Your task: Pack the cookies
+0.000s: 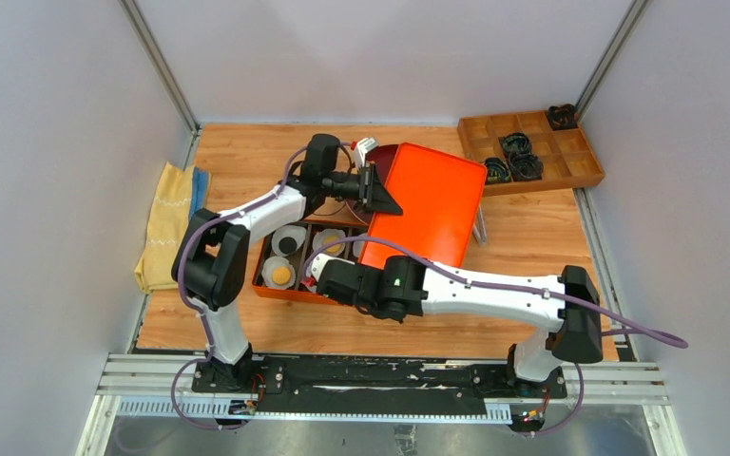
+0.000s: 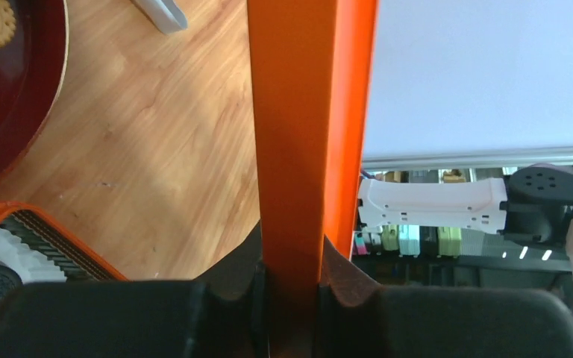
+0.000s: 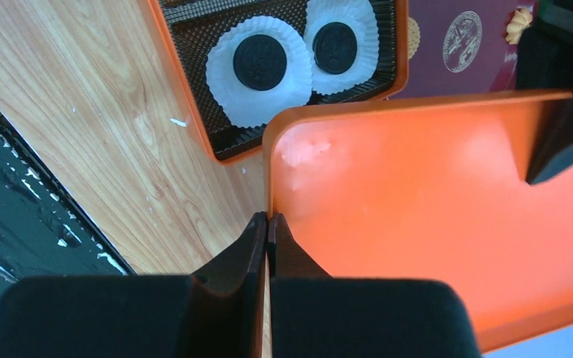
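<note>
A large orange lid (image 1: 428, 204) hangs tilted over the orange box (image 1: 264, 288), gripped from two sides. My left gripper (image 1: 385, 195) is shut on its far-left rim; in the left wrist view the gripper (image 2: 291, 287) pinches the lid (image 2: 295, 134) edge-on. My right gripper (image 3: 268, 220) is shut on the thin near-corner rim of the lid (image 3: 418, 194). Black cookies (image 3: 260, 62) lie in white paper cups in the box (image 3: 194, 104); from above, a golden cookie (image 1: 278, 274) shows in a cup. More cookies (image 3: 462, 31) rest on the dark red plate (image 3: 433, 74).
A wooden compartment tray (image 1: 570, 176) with black coiled rings stands at the back right. A yellow cloth (image 1: 166, 223) lies at the left table edge. The dark red plate (image 1: 385, 152) sits behind the lid, and the metal rail (image 1: 342, 385) runs along the near edge.
</note>
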Tool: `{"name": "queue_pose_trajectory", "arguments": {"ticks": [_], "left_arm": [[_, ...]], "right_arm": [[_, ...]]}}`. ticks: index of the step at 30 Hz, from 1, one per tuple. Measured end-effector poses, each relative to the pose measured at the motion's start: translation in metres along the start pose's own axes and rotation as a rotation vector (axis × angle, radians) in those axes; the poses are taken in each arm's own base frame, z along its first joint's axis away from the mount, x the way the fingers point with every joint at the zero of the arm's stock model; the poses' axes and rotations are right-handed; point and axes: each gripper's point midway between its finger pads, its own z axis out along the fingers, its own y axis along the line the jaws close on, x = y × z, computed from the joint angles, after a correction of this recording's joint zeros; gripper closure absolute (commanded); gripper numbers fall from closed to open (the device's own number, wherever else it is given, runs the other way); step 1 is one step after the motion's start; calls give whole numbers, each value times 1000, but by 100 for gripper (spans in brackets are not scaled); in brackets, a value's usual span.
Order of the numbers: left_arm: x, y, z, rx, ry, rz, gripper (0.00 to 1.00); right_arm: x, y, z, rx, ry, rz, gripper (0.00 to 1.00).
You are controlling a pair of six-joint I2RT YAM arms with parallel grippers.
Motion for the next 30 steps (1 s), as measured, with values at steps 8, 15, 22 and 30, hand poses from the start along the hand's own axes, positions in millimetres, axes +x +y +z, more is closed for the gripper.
{"name": "queue_pose_trajectory", "arguments": {"ticks": [8, 15, 22, 30], "left_arm": [[3, -5, 3, 10, 9, -43, 100], [-12, 5, 13, -8, -11, -122, 100], [-25, 41, 27, -41, 6, -241, 100], [-58, 22, 10, -108, -4, -208, 100]], "right_arm": [[2, 3, 4, 12, 0, -4, 83], [8, -36, -13, 232, -29, 39, 34], [13, -68, -43, 469, -72, 56, 28], [15, -45, -24, 576, -15, -55, 31]]}}
